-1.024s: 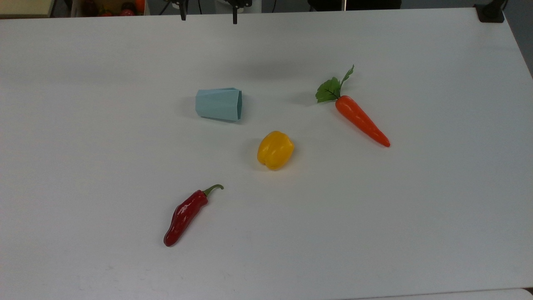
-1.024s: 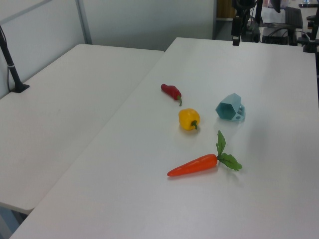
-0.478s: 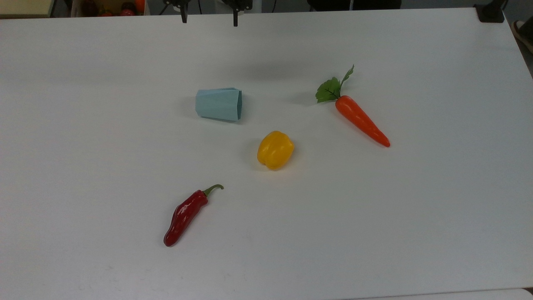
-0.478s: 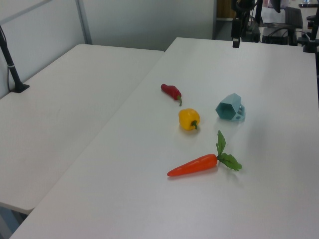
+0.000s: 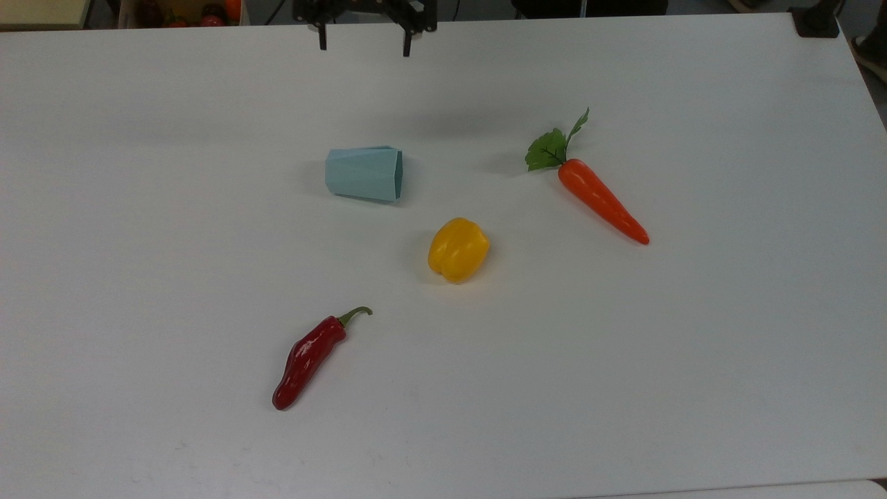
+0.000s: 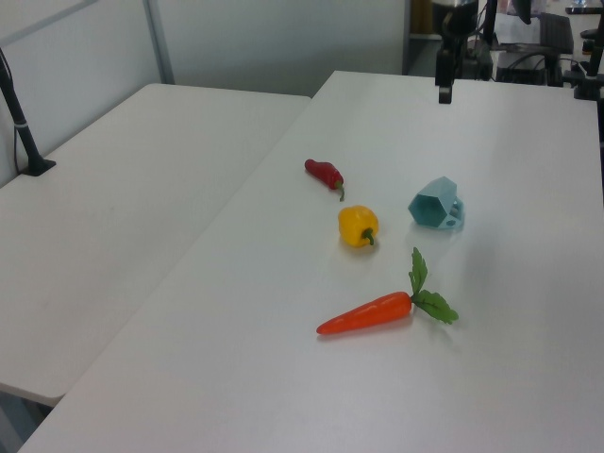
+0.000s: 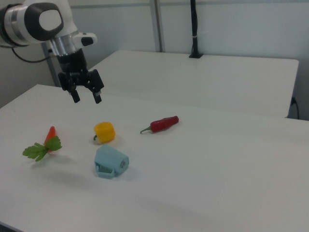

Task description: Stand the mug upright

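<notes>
The pale blue faceted mug point(image 5: 364, 173) lies on its side near the middle of the white table point(image 5: 138, 242), its wider end toward the top view's right. It shows again in the left view point(image 6: 434, 204) and in the right view point(image 7: 111, 162), where a small handle rests against the table. My gripper point(image 5: 364, 47) hangs open above the table's far edge in the top view, well clear of the mug, with nothing between its fingers. The right view has the gripper point(image 7: 87, 99) in the air, beyond the yellow pepper.
A yellow pepper point(image 5: 457, 249) lies just below and right of the mug in the top view. A carrot point(image 5: 601, 201) with green leaves is further right, and a red chili point(image 5: 308, 357) lies nearer the front. A second white table point(image 6: 142, 189) adjoins this one.
The gripper has come further into the top view, shifting down and a little right toward the mug. The mug and the vegetables have not moved.
</notes>
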Motion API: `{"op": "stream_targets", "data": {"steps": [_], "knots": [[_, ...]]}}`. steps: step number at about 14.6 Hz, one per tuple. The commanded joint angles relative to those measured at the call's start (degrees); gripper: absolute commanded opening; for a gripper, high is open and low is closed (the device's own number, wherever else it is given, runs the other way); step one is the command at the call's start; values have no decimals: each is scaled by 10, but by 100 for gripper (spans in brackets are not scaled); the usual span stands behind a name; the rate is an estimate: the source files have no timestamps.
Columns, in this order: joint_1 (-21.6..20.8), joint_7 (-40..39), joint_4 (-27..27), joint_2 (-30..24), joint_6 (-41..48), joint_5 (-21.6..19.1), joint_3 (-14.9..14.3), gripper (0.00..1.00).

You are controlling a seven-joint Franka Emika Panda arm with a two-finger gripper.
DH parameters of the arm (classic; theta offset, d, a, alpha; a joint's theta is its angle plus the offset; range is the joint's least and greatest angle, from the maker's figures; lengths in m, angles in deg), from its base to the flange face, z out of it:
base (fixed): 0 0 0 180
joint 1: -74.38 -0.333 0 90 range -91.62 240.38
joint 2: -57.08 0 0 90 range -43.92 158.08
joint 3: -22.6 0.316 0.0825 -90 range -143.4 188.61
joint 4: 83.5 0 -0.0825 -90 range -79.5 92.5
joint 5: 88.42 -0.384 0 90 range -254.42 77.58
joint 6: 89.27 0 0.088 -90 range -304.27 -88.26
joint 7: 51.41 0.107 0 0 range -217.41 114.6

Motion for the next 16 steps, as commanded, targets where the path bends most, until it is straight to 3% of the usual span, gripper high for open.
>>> {"op": "stream_targets", "data": {"steps": [1,5,8,14,16], "knots": [[-60,79,11,37,28,74,0,100],[-100,130,11,91,30,132,0,100],[-127,205,12,150,32,210,0,100],[-145,307,13,229,32,292,-1,96],[-144,334,18,241,33,310,-1,91]]}}
